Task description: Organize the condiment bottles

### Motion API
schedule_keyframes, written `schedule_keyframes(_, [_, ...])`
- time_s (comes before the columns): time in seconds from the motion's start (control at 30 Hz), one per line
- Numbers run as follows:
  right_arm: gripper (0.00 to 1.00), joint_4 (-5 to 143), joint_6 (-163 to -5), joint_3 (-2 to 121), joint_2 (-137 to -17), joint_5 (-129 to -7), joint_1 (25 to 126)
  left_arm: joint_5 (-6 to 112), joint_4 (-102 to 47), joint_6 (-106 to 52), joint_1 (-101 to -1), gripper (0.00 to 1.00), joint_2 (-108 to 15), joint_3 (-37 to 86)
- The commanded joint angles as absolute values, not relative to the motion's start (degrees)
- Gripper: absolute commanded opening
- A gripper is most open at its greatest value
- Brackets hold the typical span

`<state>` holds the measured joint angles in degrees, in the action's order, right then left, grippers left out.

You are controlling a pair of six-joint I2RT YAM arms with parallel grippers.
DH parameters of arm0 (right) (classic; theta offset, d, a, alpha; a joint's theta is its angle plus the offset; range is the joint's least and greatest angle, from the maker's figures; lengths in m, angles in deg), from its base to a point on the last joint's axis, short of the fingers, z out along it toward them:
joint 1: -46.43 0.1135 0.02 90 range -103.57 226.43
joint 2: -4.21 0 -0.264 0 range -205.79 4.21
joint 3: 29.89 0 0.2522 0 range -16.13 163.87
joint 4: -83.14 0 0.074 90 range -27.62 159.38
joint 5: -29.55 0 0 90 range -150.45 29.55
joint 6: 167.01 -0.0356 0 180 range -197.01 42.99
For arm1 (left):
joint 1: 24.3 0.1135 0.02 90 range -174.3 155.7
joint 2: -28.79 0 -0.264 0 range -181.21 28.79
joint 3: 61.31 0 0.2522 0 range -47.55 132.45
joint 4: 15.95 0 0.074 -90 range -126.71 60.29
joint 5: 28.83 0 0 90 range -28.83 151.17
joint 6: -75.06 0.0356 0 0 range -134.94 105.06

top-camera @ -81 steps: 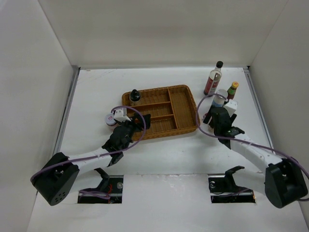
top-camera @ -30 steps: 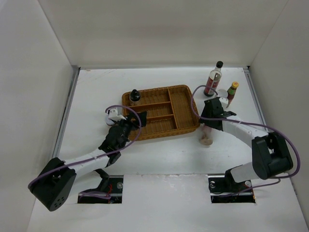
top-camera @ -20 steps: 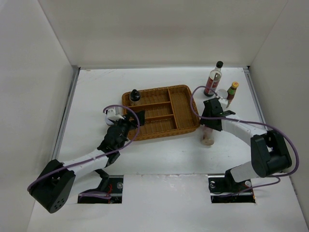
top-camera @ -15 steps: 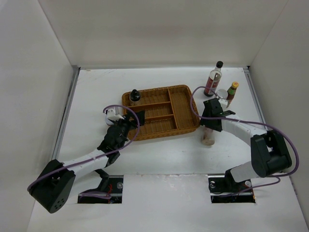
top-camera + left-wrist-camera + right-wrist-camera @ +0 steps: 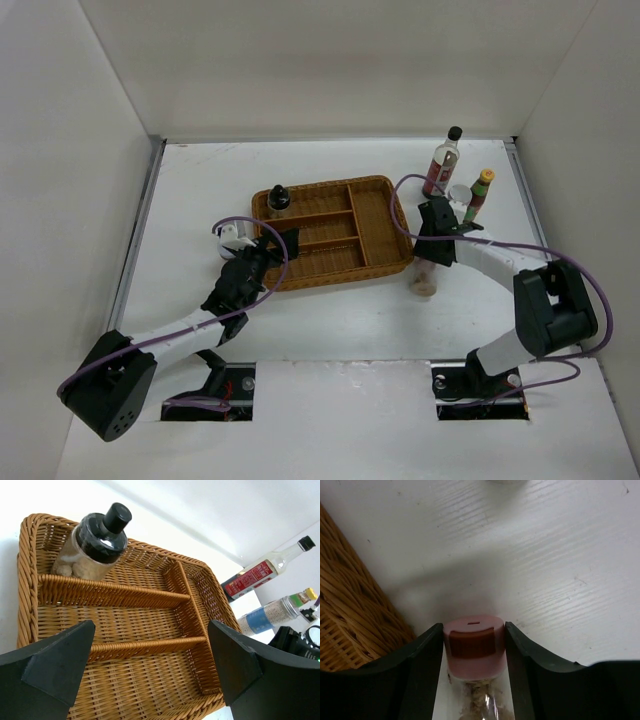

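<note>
My right gripper (image 5: pixel 428 256) (image 5: pixel 473 650) is shut on the pink-capped bottle (image 5: pixel 426 272) (image 5: pixel 472 642), gripping its cap. It holds the bottle on its side on the table by the wicker tray's (image 5: pixel 345 262) right front corner. The squat black-capped bottle (image 5: pixel 279 198) (image 5: pixel 95 542) stands in the tray's far left compartment. The tall red-labelled bottle (image 5: pixel 440 164) (image 5: pixel 260 572), the white-and-blue bottle (image 5: pixel 458 196) (image 5: pixel 265 617) and the green-and-yellow-capped bottle (image 5: pixel 478 192) (image 5: pixel 304 596) stand at the back right. My left gripper (image 5: pixel 275 250) (image 5: pixel 150 670) is open and empty over the tray's left front edge. The short pink-lidded jar is partly hidden.
White walls enclose the table on three sides. The tray's (image 5: pixel 140 645) other compartments hold nothing. Its corner shows at the left of the right wrist view (image 5: pixel 345 610). Purple cables loop over both arms.
The right gripper closed and now holds the pink-capped bottle by the tray's right front corner, lower than before. The left gripper drew back a little to the left.
</note>
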<state>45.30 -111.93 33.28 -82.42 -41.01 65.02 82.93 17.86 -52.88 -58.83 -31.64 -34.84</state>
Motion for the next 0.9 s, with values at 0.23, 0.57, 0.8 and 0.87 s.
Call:
schedule_keyframes(0.23, [0.32,45.39,-112.34,32.83,-76.14,-40.25,65.54,81.82,19.86,-53.7,-58.45,1.0,-31.24,-35.33])
schedule_keyframes(0.57, [0.33,45.47,-112.35,32.38,-60.68,-31.02,68.7,80.86,19.95,-54.23,-58.45,1.0,-31.24,-35.24])
schedule_keyframes(0.8, [0.33,55.99,-107.26,34.06,-54.07,-23.99,75.03,79.89,19.86,-54.84,-58.71,1.0,-31.24,-34.89])
schedule_keyframes(0.87, [0.33,62.58,-105.5,33.36,-54.94,-23.1,76.78,78.49,19.86,-55.28,-58.88,1.0,-31.07,-34.63])
